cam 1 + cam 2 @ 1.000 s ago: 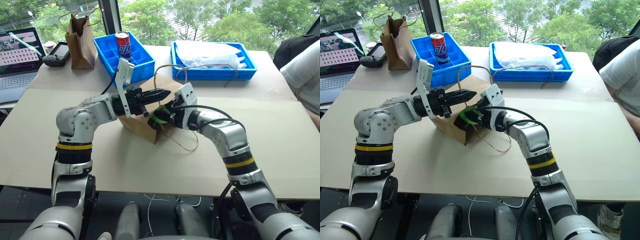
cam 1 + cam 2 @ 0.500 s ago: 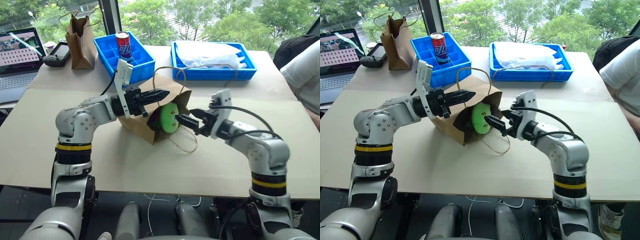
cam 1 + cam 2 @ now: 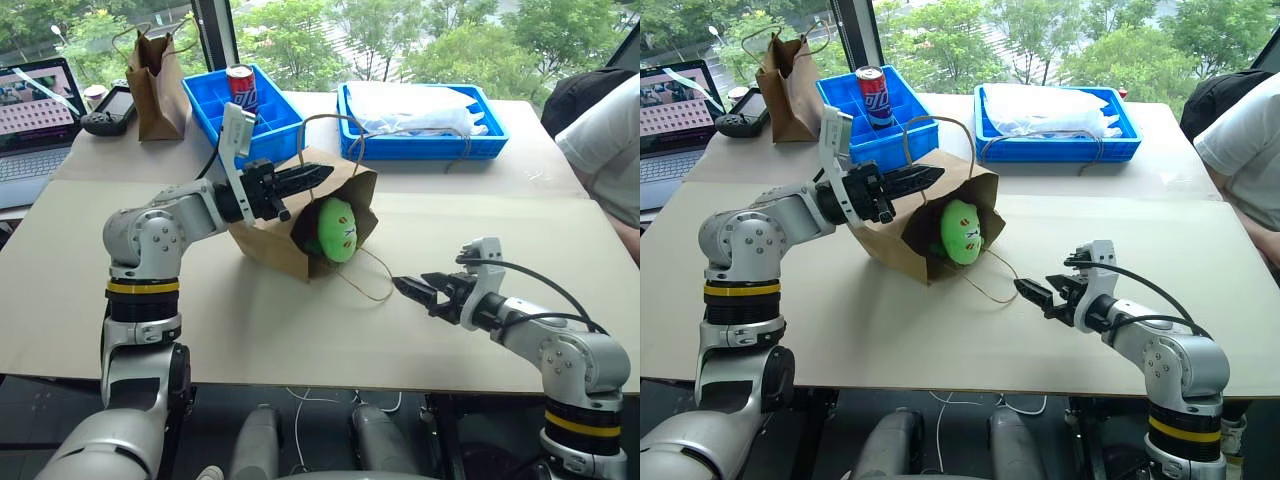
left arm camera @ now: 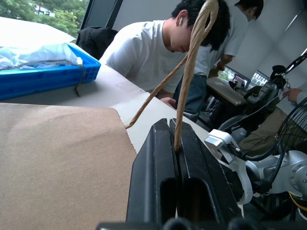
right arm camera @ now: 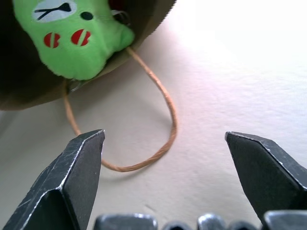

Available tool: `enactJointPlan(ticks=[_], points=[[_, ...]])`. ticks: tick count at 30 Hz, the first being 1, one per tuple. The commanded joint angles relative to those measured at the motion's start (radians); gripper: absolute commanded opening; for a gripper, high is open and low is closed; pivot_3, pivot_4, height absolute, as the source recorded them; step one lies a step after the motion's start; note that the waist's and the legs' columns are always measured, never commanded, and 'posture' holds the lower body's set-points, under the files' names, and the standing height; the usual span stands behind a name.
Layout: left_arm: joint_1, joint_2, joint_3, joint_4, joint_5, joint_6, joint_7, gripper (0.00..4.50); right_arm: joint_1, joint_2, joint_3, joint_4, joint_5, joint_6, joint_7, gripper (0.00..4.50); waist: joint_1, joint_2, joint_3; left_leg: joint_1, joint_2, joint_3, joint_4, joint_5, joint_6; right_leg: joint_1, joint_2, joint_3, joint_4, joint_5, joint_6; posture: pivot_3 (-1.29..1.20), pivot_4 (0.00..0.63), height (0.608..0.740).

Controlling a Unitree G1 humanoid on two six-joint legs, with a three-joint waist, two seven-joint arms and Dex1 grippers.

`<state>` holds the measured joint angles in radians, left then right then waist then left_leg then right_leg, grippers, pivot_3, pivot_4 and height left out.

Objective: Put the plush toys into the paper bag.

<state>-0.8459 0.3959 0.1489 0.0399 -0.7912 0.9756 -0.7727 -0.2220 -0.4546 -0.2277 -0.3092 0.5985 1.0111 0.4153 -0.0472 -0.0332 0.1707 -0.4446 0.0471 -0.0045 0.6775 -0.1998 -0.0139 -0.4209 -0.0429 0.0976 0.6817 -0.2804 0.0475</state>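
**Green toy at the bag's mouth, right arm clear**

Between the left gripper's (image 3: 318, 176) shut fingers runs the upper cord handle (image 4: 192, 72), holding the paper bag (image 3: 902, 235) tipped on its side, mouth towards the right gripper (image 3: 1032, 294). That one hangs low over the table (image 3: 560, 250), jaws wide and empty — near the bag's lower handle loop (image 5: 144, 143). The green plush toy (image 3: 338, 229) sits in the mouth, partly out; a push inward looks needed. Bare table lies on the right.

Left hand (image 3: 318, 176) raised, fingers pinched together, right hand (image 3: 412, 289) low, fingers spread wide, pointing left
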Motion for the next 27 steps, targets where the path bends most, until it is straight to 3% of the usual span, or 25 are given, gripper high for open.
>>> enactJointPlan(ticks=[1,9,12,15,23,27], points=[[-0.024,-0.003,0.010,-0.012,-0.014,-0.015,0.001,0.00,-0.052,0.006,0.089,0.093,-0.074,-0.157,0.063,4.45,-0.001,0.000,0.000,0.000,0.000,0.000,0.000,0.000,0.000,0.000,0.000,0.000,0.000,0.000,0.000,0.00,0.150,0.694],[-0.020,-0.006,0.023,-0.035,-0.030,0.001,0.026,0.00,-0.131,0.004,0.292,0.287,-0.260,-0.417,0.176,4.45,0.003,0.000,0.000,0.000,0.000,0.000,0.000,0.000,0.000,0.000,0.000,0.000,0.000,0.000,0.000,0.00,0.150,0.694],[-0.020,-0.003,0.025,-0.036,-0.028,0.001,0.029,0.00,-0.143,0.014,0.307,0.316,-0.262,-0.441,0.216,3.76,0.001,0.000,0.000,0.000,0.000,0.000,0.000,0.000,0.000,0.000,0.000,0.000,0.000,0.000,0.000,0.00,0.150,0.694],[-0.020,-0.003,0.028,-0.035,-0.029,0.000,0.032,0.00,-0.140,0.018,0.295,0.305,-0.232,-0.433,0.258,2.79,0.001,0.000,0.000,0.000,0.000,0.000,0.000,0.000,0.000,0.000,0.000,0.000,0.000,0.000,0.000,0.00,0.150,0.694],[-0.022,-0.006,0.025,-0.029,-0.025,-0.007,0.036,0.00,-0.146,0.062,0.101,0.224,0.085,-0.204,0.313,0.01,0.006,0.000,0.000,-0.001,0.000,0.000,0.000,0.000,0.000,0.000,-0.001,0.000,0.000,0.000,0.000,0.00,0.150,0.694],[-0.045,0.003,0.046,-0.023,-0.030,-0.010,0.043,0.00,-0.279,0.079,-0.025,0.189,0.295,-0.070,0.251,0.01,0.003,0.000,0.000,-0.001,0.000,0.000,0.000,0.000,0.000,0.000,-0.001,0.000,0.000,0.000,0.000,0.00,0.150,0.694]])
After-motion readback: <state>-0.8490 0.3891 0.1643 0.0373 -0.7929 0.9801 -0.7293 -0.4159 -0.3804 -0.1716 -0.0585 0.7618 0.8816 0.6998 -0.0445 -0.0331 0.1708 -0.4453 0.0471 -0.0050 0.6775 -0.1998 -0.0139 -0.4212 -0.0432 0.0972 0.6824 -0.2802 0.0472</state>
